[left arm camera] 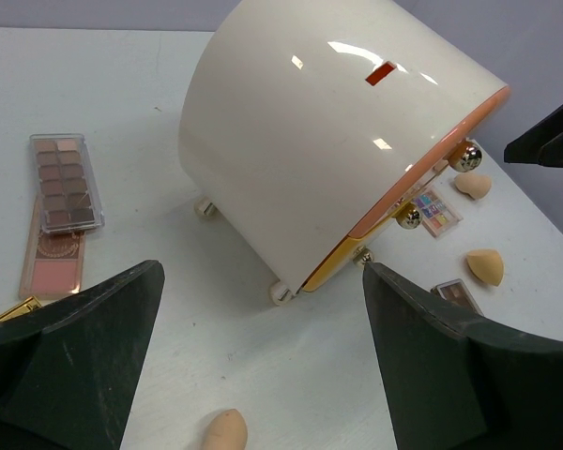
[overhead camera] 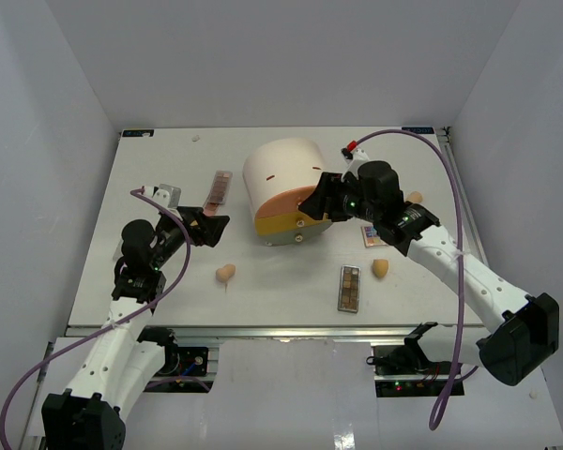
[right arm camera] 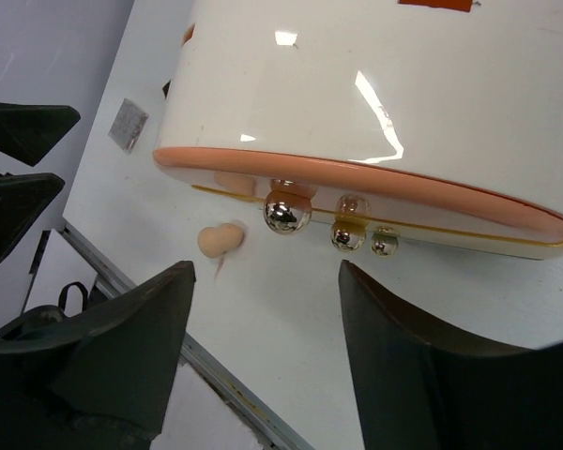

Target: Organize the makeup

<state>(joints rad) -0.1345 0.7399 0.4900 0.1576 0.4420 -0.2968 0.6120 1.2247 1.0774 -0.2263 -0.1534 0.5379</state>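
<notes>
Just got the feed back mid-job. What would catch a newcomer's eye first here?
The big cream cylinder sits dead centre, and the right gripper is open right in front of its silver drawer knobs. Loose makeup lies around it: a beige sponge front left, a brown palette front right and two overlapping palettes back left. The left gripper hangs open to the cylinder's left.

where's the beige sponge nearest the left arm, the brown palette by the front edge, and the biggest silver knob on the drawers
beige sponge (overhead camera: 225, 273), top external view, middle of its body
brown palette (overhead camera: 349, 288), top external view, centre of its face
biggest silver knob (right arm camera: 286, 211), right wrist view, middle of the ball
</notes>
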